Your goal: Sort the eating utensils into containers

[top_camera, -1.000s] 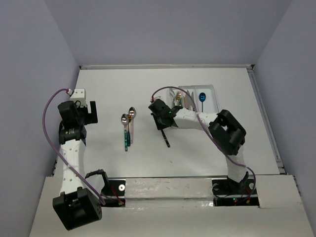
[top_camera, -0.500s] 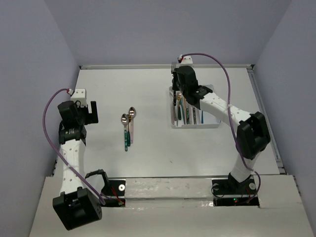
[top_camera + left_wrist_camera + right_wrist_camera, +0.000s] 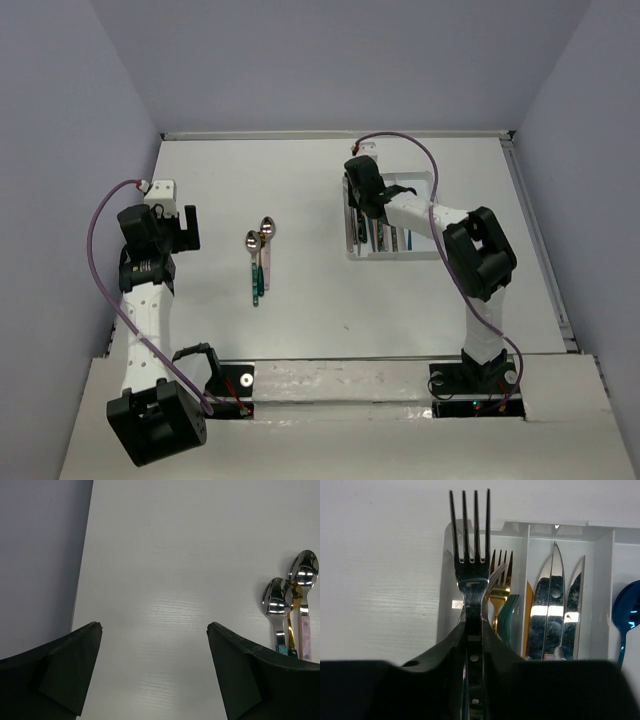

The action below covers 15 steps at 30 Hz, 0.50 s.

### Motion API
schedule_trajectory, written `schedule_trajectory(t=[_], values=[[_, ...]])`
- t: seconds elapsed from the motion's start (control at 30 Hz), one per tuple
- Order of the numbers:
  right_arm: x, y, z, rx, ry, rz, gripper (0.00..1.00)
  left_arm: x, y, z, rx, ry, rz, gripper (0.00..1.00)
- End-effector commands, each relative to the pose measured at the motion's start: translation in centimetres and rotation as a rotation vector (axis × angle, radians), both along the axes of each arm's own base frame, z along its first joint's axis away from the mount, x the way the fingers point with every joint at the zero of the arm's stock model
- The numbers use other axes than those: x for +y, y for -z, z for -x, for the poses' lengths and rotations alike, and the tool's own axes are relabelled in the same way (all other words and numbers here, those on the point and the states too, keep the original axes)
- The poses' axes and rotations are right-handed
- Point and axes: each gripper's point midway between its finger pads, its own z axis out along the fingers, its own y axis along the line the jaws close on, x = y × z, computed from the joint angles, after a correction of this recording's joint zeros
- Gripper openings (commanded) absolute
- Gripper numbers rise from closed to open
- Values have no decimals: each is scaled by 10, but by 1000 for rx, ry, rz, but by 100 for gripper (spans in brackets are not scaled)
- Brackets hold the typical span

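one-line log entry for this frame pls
right gripper: releasing fork, over tray left compartment | left gripper: open, empty | spoons: unsorted on table

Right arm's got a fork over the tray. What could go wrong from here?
1. The fork in the right gripper lines up with the left wall of the tray, tines past its far rim: released here, it may land outside.
2. It may settle crooked on the forks already inside.

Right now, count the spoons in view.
4. Three lie together on the table: a teal-handled spoon, a gold spoon and a pink-handled spoon. A blue spoon is in the tray's right compartment. More could be hidden there.
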Motion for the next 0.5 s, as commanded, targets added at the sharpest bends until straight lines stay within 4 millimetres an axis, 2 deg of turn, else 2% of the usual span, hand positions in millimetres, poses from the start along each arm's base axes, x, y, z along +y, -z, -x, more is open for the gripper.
schedule_trajectory(t=[0.0,0.07,0.17,0.27,0.3,0.33,0.37,0.4,0.43,0.47], values=[[-3,-21,-4,-39,30,7,46,0,-10,-3,-44,16,-19,99],[-7,-29,-1,-37,39,16,56,-1,-11,-3,-48,20,-18,99],[-4,-59,8,-88,52,44,64,-2,-11,-3,-51,25,-18,99],[33,-84,37,-115,-31,61,66,-3,-13,-3,-58,30,-18,99],[56,-95,46,-120,-91,31,66,-3,-13,-3,-58,31,-16,99],[93,-88,70,-90,-188,12,66,-4,-13,-2,-61,32,-16,99],[133,-93,87,-58,-325,-60,66,-4,-13,-2,-62,34,-15,99],[152,-71,106,11,-403,-59,66,-4,-14,-2,-65,31,-15,99],[181,-88,112,6,-460,-105,66,-3,-14,-2,-66,30,-16,99],[201,-74,137,80,-523,-69,66,-3,-15,-2,-69,28,-17,99]])
